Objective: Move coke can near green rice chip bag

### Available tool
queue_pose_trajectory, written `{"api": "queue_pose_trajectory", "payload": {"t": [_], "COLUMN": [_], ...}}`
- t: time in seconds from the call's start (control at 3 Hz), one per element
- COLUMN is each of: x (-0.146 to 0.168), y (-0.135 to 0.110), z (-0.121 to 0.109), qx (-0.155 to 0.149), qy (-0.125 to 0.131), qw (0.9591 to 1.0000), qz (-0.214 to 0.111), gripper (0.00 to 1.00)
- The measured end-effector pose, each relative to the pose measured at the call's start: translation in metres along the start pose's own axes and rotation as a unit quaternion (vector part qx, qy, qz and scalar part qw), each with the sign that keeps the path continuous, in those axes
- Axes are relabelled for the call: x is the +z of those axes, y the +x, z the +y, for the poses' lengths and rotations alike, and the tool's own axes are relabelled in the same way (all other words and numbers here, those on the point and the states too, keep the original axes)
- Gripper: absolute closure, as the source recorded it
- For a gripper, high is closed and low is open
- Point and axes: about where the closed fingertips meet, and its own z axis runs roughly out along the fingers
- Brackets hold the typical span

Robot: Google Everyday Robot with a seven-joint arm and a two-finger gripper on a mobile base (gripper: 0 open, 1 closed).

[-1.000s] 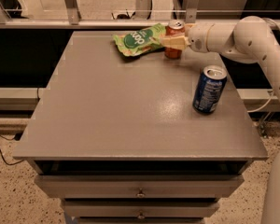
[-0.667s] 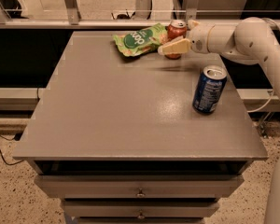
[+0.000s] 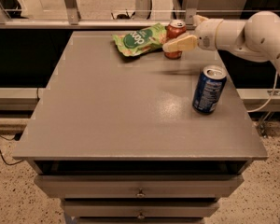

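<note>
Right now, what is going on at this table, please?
A robot arm reaches in from the right, and its tool is at the coke can, near the far edge of the table. The coke can is upright, right beside the green rice chip bag, which lies flat. A dark blue can stands apart, nearer the right edge. The move looks almost done.
</note>
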Motion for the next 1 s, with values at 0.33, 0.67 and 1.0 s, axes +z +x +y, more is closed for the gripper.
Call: {"api": "queue_pose_trajectory", "payload": {"t": [0.33,0.67,1.0], "x": [-0.025,-0.057,-0.095], "y": [-0.02,-0.054,-0.089], "z": [-0.002,-0.003,0.0], "qx": [-0.021,-0.071,-0.129], "qy": [0.006,0.009,0.017], "qw": [0.9998,0.9974,0.9914], "qz": [0.003,0.007,0.016], "gripper": [0.0,0.0,0.0]}}
